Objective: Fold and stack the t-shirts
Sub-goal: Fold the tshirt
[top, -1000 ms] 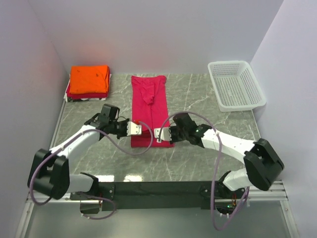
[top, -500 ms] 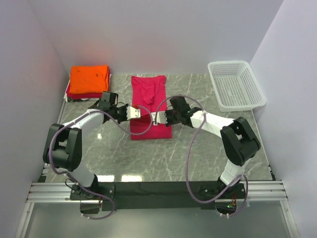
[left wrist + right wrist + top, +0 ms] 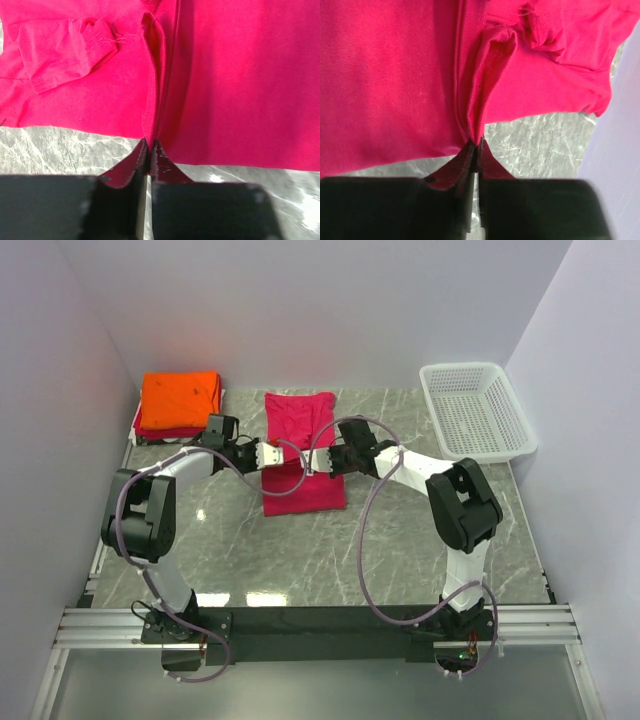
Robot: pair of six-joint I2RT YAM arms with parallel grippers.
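The pink tee (image 3: 300, 420) lies as a long narrow strip between the two grippers, already folded along its length, and it is now in the middle of the crosswise fold. The left gripper (image 3: 279, 453) is closed tight on the side edge of the cloth directly at its tips. In the left wrist view, the left gripper (image 3: 150, 143) has its jaws pressed together with no gap, and a raised ridge of fabric runs away from them. A folded-in sleeve (image 3: 65, 50) lies flat ahead and to one side of this pinch. The right gripper (image 3: 313, 462) is closed in the same way on the opposite edge. From its own camera, the right gripper (image 3: 476, 142) shows a gathered pleat of cloth rising straight from the tips. So each hand grips one side of the same tee, and they face each other across it, near together. I judge that the next move calls for both hands to travel together, at the same height and speed, toward the collar end. Then they should lower the held edge squarely and open only when it lies flat. After this the tee has to go on the stack (image 3: 178, 410), which sits outside the left gripper with an orange tee (image 3: 180, 393) on top. The basket (image 3: 475, 410) stands well beyond the right gripper on the table (image 3: 400, 540).
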